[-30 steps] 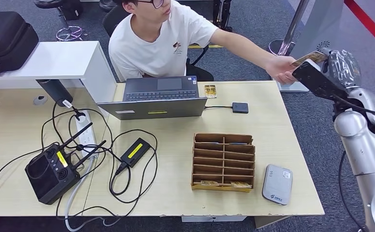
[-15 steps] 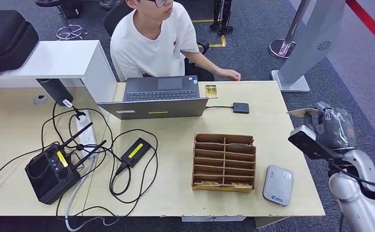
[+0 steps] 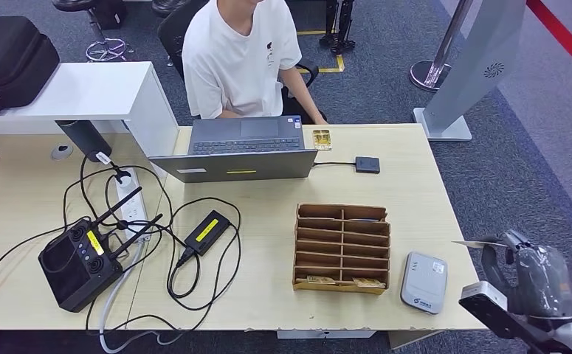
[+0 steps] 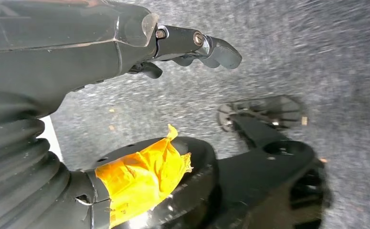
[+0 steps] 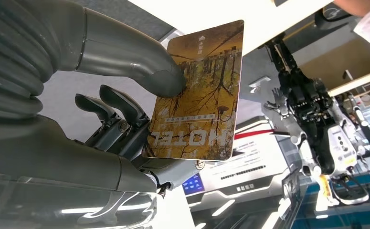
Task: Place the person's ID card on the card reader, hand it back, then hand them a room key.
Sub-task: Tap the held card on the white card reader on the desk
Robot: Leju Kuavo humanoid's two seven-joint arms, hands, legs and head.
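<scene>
My right hand (image 3: 522,276) hangs off the table's front right corner, just right of the grey card reader (image 3: 424,282). It pinches a brown card (image 5: 199,95) printed HOTEL between the thumb (image 5: 140,62) and the fingers (image 5: 111,109). The head view shows that card (image 3: 478,243) edge-on above the hand. A person (image 3: 242,59) in a white shirt sits behind the laptop (image 3: 242,151), arms drawn in. My left hand (image 4: 125,43) hangs over grey floor, fingers (image 4: 197,45) stretched out and holding nothing.
A wooden slotted card box (image 3: 342,247) stands left of the reader, with cards (image 3: 319,279) in its front slots. Another card (image 3: 321,139) lies by the laptop, near a small black box (image 3: 366,164). Cables, a black controller (image 3: 76,258) and a power strip cover the left half.
My right hand came down from the person's outstretched hand to beside the table's front right corner, carrying the card. The person pulled the arm back and sat upright.
</scene>
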